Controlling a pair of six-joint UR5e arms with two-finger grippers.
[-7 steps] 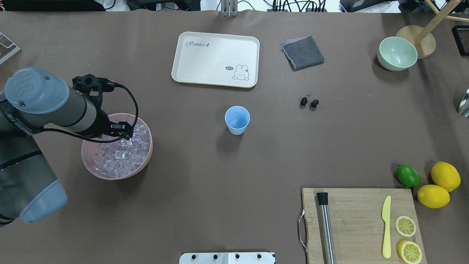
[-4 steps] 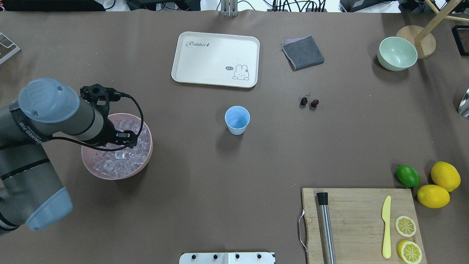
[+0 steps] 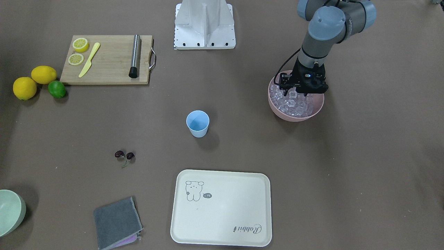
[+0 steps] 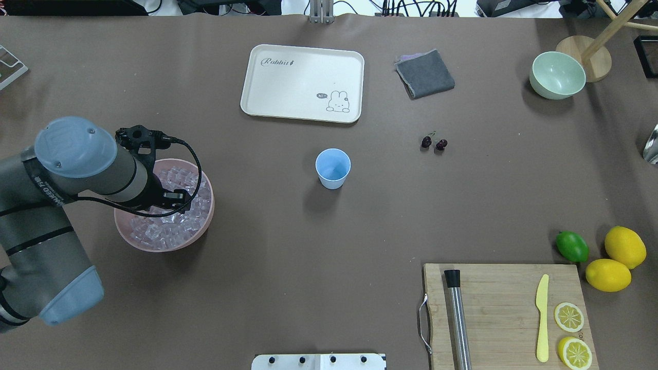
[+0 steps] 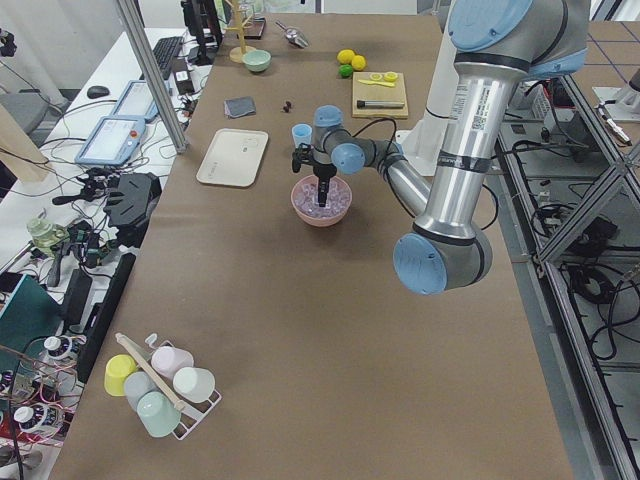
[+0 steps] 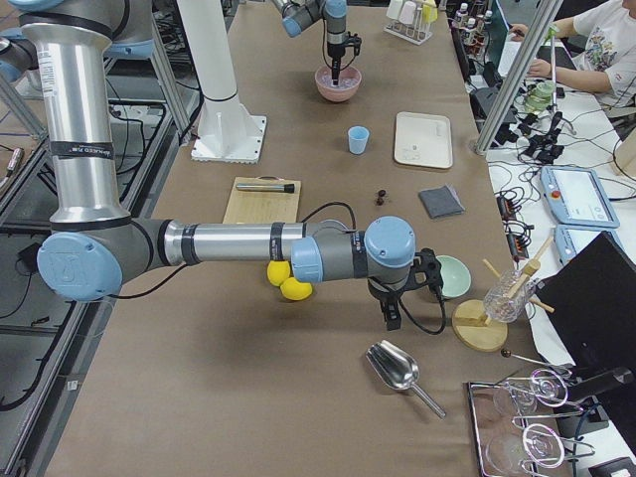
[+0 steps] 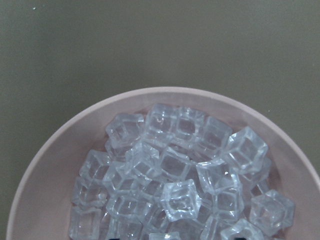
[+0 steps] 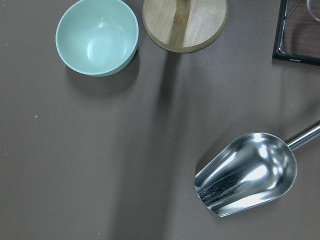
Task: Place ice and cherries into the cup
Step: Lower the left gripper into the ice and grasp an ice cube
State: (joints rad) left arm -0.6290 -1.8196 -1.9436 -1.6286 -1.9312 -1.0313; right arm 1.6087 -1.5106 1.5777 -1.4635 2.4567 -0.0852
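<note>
The ice (image 4: 169,226) fills a pink bowl (image 4: 154,245) at the table's left; it also shows in the left wrist view (image 7: 170,185). My left gripper (image 4: 177,198) points down into the bowl, jaws open, tips among the cubes (image 3: 295,93). The light-blue cup (image 4: 333,168) stands upright and empty mid-table. The cherries (image 4: 434,144) lie on the table right of the cup. My right gripper (image 6: 390,318) hangs over the table's far right end; I cannot tell whether it is open or shut.
A cream tray (image 4: 302,84) and grey cloth (image 4: 424,73) lie beyond the cup. A pale-green bowl (image 8: 97,36), a wooden stand base (image 8: 185,22) and a metal scoop (image 8: 245,175) sit below the right wrist. A cutting board (image 4: 504,308), a lime (image 4: 571,246) and lemons are front right.
My left arm has moved toward the robot's side over the pink bowl, and the gripper has come down into the ice. Cup and cherries have not moved.
</note>
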